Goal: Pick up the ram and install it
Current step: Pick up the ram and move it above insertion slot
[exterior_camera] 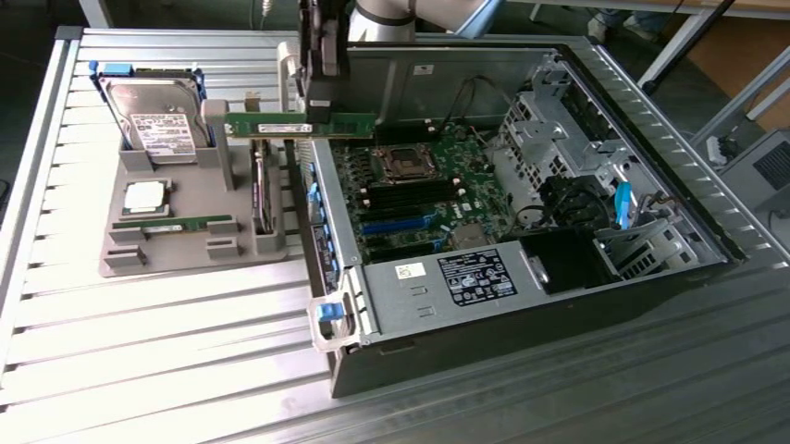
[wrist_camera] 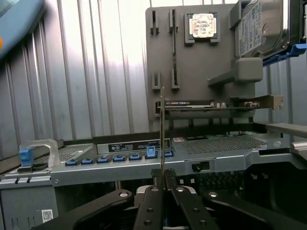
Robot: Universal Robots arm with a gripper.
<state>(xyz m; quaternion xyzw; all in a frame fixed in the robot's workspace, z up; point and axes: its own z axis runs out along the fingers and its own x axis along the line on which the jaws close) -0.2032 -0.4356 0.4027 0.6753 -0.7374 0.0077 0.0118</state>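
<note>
My fingers (wrist_camera: 149, 203) are pressed in on the ram (wrist_camera: 163, 129), pinching it by 1 long edge. In the wrist view the stick rises from between them as a thin line, seen edge-on. I judge this grip leaves the opposite long edge free, the edge that would meet a slot.

In the exterior view my gripper (exterior_camera: 324, 116) hangs from above. The ram (exterior_camera: 277, 127) is in the air, lying level with its white label facing the camera. It hovers over the border between the grey tray (exterior_camera: 136, 264) and the open case (exterior_camera: 543, 305), clear of both. The grip sits right of the stick's middle, so more of it sticks out toward the exterior view's left.

On the tray, a twin stick (exterior_camera: 173, 225) lies in a groove, near the silver chip (exterior_camera: 146, 194) in its own pocket. A hard drive (exterior_camera: 154, 116) stands propped at the tray's far end. I think these grooves and pockets keep each part in a known spot for picking.

The case lies on its side with the motherboard (exterior_camera: 426, 180) facing up, which seems meant to allow reach from above. The ram is not yet over the board.
</note>
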